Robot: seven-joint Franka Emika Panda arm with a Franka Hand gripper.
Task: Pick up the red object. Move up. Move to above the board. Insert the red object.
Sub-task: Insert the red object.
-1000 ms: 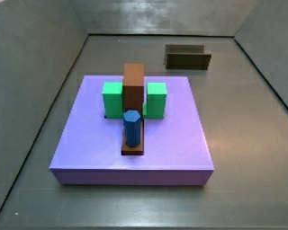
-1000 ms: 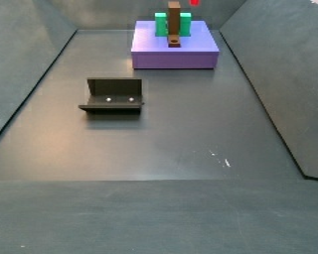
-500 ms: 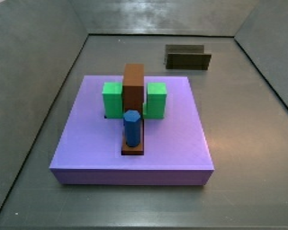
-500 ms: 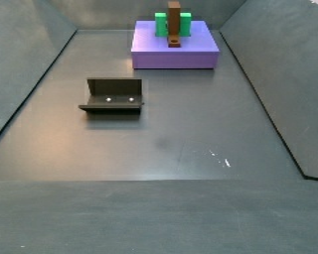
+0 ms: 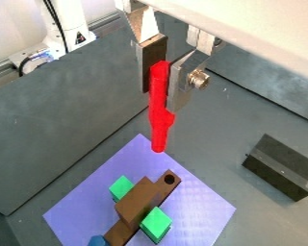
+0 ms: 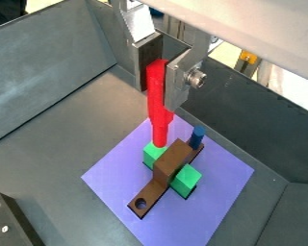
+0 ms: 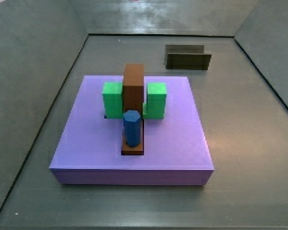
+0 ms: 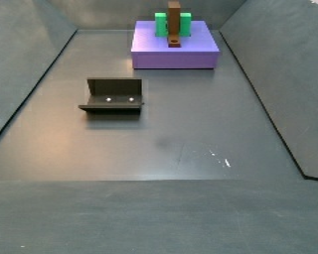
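Note:
My gripper shows only in the wrist views. It is shut on the red object, a thin red peg that hangs upright from the jaws, also seen in the other wrist picture. The peg is high above the board, a narrow brown plank with a hole near one end. The board lies on the lavender slab between two green cubes. In both side views the board shows, but the gripper and red peg are out of view.
A blue hexagonal peg stands upright in the board's near end, also seen in a wrist view. The fixture stands on the grey floor apart from the slab. Grey walls ring the floor.
A bit of red at the top edge of a side view one second ago is gone from view. Board, slab, blue peg and fixture have not moved.

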